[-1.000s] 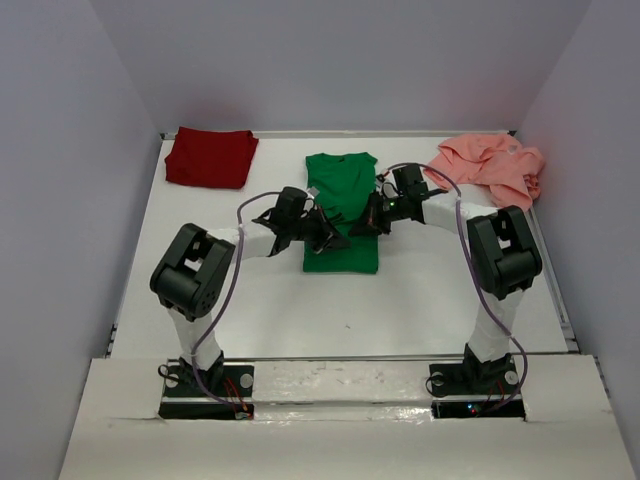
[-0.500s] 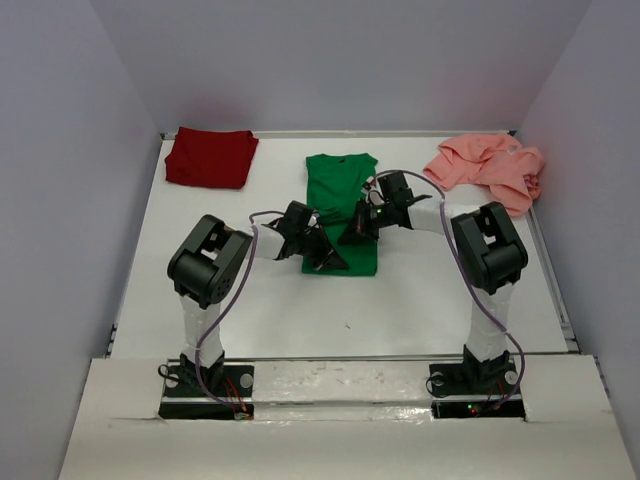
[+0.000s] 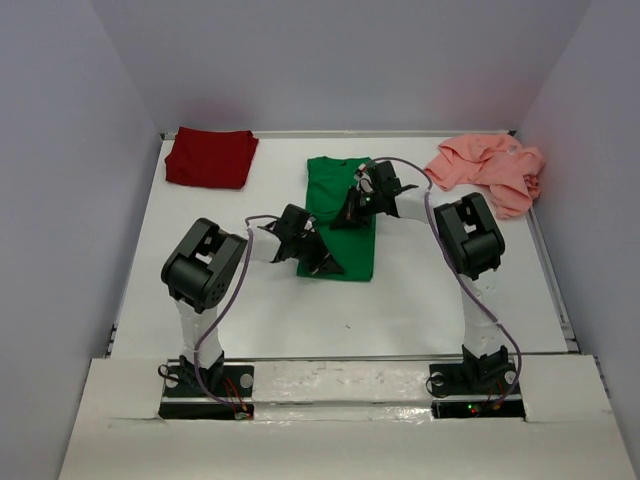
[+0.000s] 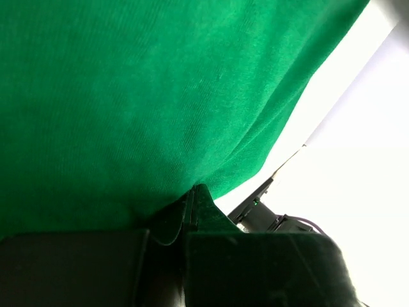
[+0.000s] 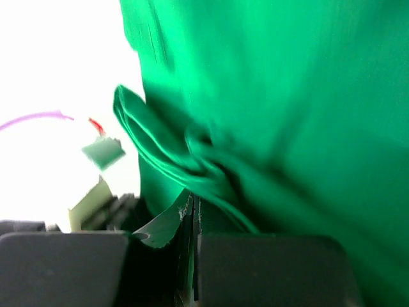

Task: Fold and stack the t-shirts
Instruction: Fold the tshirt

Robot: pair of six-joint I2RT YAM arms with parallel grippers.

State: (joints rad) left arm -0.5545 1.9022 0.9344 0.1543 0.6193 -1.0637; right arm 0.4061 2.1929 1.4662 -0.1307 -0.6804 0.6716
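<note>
I am two arms working over a white table (image 3: 420, 300). My left gripper (image 3: 322, 263) is pressed together on the near left edge of the green t-shirt (image 3: 328, 185), which lies as a long strip at the table's centre. My right gripper (image 3: 350, 212) pinches a bunched fold left of its middle, farther back. The dark red t-shirt (image 3: 210, 157) sits in the far left corner as a neat rectangle, seemingly already folded. The salmon pink t-shirt (image 3: 485, 165) lies crumpled in the far right corner, unfolded. By my judgement the green one is mid-fold, the pink one remains, and nothing is stacked yet.
</note>
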